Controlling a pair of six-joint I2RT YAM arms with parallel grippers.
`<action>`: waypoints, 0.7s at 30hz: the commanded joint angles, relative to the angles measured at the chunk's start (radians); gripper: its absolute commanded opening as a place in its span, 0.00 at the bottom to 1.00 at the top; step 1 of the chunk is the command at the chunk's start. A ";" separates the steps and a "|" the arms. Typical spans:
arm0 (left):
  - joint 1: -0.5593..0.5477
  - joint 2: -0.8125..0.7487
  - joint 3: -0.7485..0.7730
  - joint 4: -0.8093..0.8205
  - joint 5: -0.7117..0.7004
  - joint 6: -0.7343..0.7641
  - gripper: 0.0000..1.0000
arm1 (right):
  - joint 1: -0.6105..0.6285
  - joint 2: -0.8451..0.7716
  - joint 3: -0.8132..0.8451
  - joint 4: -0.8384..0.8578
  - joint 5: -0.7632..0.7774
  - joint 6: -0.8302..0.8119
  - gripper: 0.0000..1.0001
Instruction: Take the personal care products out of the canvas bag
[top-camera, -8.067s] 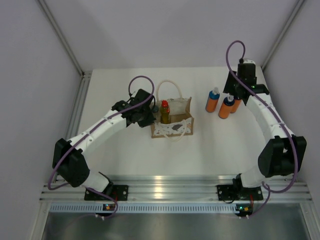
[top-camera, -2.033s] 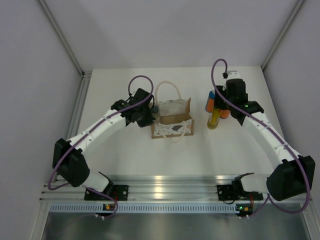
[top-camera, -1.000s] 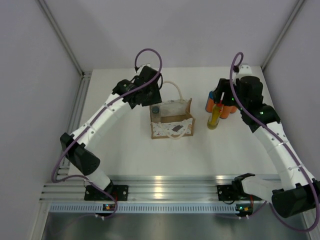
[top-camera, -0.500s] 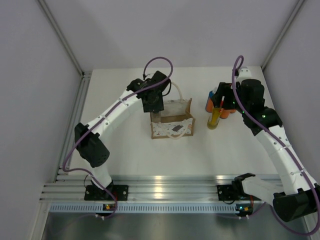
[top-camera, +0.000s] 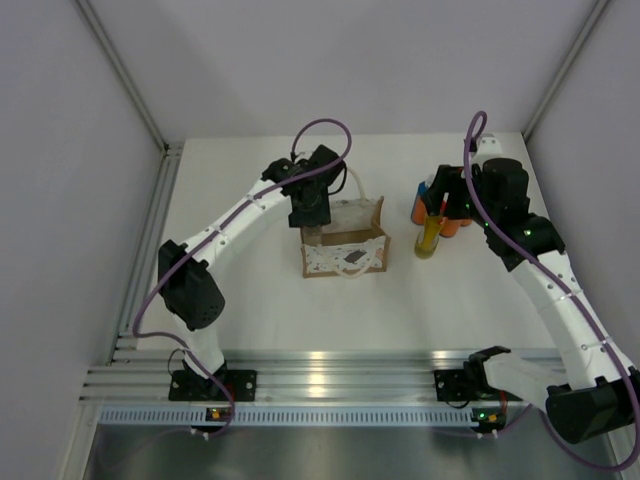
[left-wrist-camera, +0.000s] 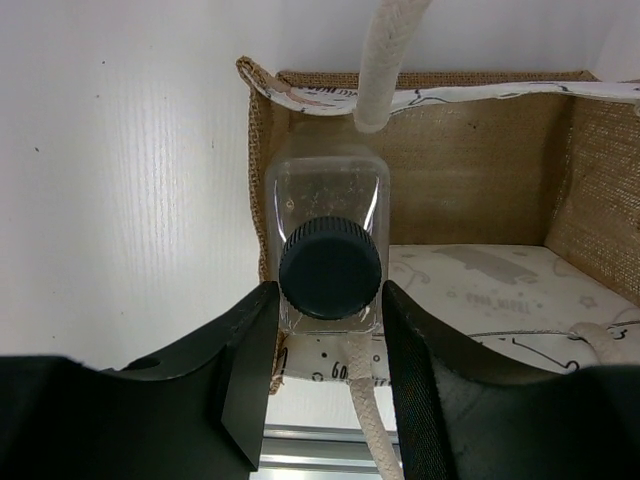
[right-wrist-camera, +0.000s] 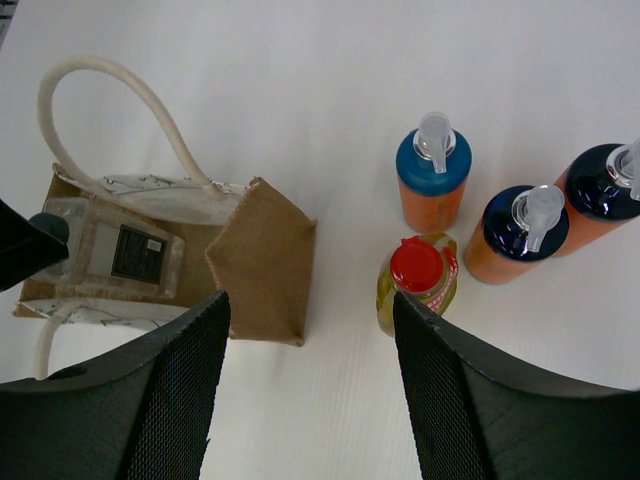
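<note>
White table (top-camera: 260, 290) carries everything, with grey walls around it. Both arms reach in from the near edge. The left arm (top-camera: 235, 220) bends over the tan canvas bag (top-camera: 345, 255), which stands upright near the table's middle with its lace-trimmed front toward the arm bases. Its cream rope handle (right-wrist-camera: 120, 100) arches up at the back.

The left gripper (left-wrist-camera: 328, 300) is above the bag's left end, one finger on each side of the clear bottle (left-wrist-camera: 330, 200). The jaws sit narrow, right at the bottle's shoulders, but I cannot tell whether they press on it. The bottle stands upright inside the bag against its left wall, with its dark grey cap (left-wrist-camera: 330, 267) on top.

The right gripper (right-wrist-camera: 308, 300) hangs above the other bottles, its jaws spread wide and holding nothing.

Four bottles stand upright in a cluster on the table to the right of the bag, well apart from it:
- the light-blue-capped orange bottle (right-wrist-camera: 433, 175)
- two dark-blue-capped orange bottles (right-wrist-camera: 520, 235), all three with pump tops
- nearest the bag, the yellow bottle (right-wrist-camera: 418, 280) with a red cap
</note>
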 joint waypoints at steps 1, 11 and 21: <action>-0.007 0.013 0.038 -0.025 -0.020 0.014 0.50 | 0.008 -0.024 0.006 -0.004 -0.018 0.004 0.64; -0.007 0.021 0.009 -0.025 -0.026 0.008 0.50 | 0.008 -0.032 0.006 -0.004 -0.021 0.001 0.64; -0.010 0.044 0.009 -0.023 -0.023 0.006 0.53 | 0.008 -0.029 0.015 -0.004 -0.028 0.001 0.64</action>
